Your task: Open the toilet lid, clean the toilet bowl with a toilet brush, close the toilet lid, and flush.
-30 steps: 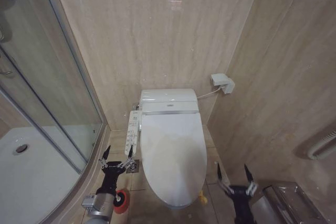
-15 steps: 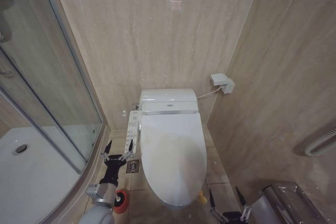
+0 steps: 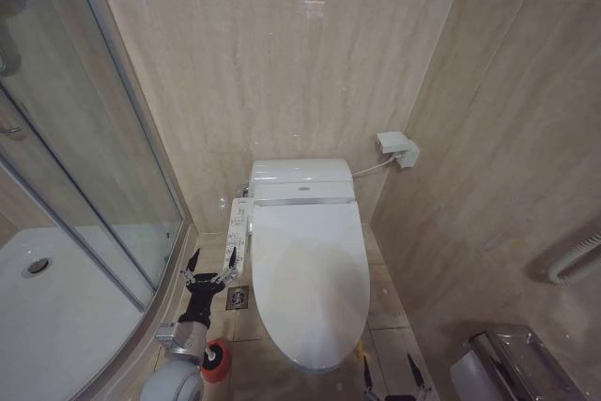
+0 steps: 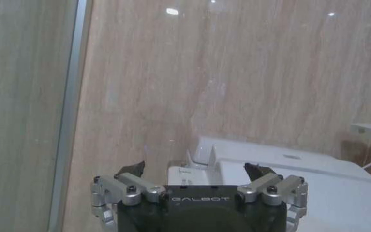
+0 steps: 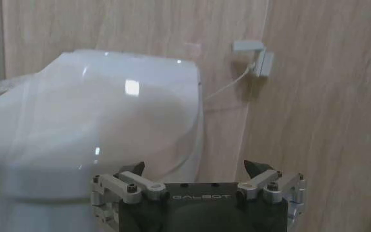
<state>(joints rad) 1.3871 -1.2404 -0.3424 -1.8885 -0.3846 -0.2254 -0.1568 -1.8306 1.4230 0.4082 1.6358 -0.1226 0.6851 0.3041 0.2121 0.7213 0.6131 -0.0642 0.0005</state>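
Lid status: the toilet lid (image 3: 310,279) lies shut over the bowl; no task step is complete. Left gripper (image 3: 210,266), fingers wide and empty, hovers beside the button panel (image 3: 237,237). Right gripper (image 3: 392,375), fingers wide, sits low near the lid's front right edge.

Glossy white toilet lid (image 3: 310,279) shut flat; red brush holder (image 3: 217,361) beside.
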